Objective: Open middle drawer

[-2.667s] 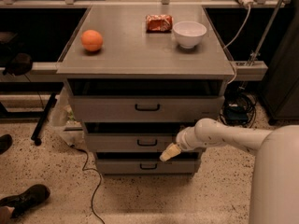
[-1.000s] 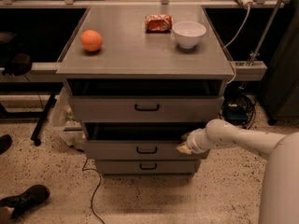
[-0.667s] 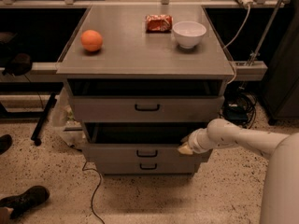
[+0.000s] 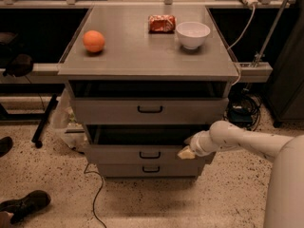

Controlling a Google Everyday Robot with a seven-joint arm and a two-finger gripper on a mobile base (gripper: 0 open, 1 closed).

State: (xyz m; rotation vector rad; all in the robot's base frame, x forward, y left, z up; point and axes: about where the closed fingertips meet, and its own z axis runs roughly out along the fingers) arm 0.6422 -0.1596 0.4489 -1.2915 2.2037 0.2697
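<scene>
The middle drawer (image 4: 118, 154) sat in the gray cabinet between the top drawer (image 4: 109, 111) and the bottom drawer (image 4: 118, 169). Its front stood a little forward, with a dark opening showing behind its upper edge, so I judged it partly open and the pull under way rather than finished.

The gripper (image 4: 186, 152) was low at the right end of that drawer's front, against its upper edge and well to the right of the small black handle (image 4: 149, 154). It was spread mostly open. Placed there, it seemed to be working on the front's edge instead of the handle. That is likely an easier hold for a wide tool than a thin bar, though pulling from one end could make the drawer skew and bind on its runners. The arm (image 4: 247, 139) reached in from the right, nearly level, which suited a straight draw outward.

On the worktop (image 4: 142, 56) lay an orange (image 4: 93, 41), a red snack packet (image 4: 162, 23) and a white bowl (image 4: 193, 34), all well back from the front edge and clear of the work. A cable (image 4: 92, 194) trailed over the floor near the cabinet's left foot, out of the drawer's path. A dark shoe (image 4: 26, 204) showed at the lower left
</scene>
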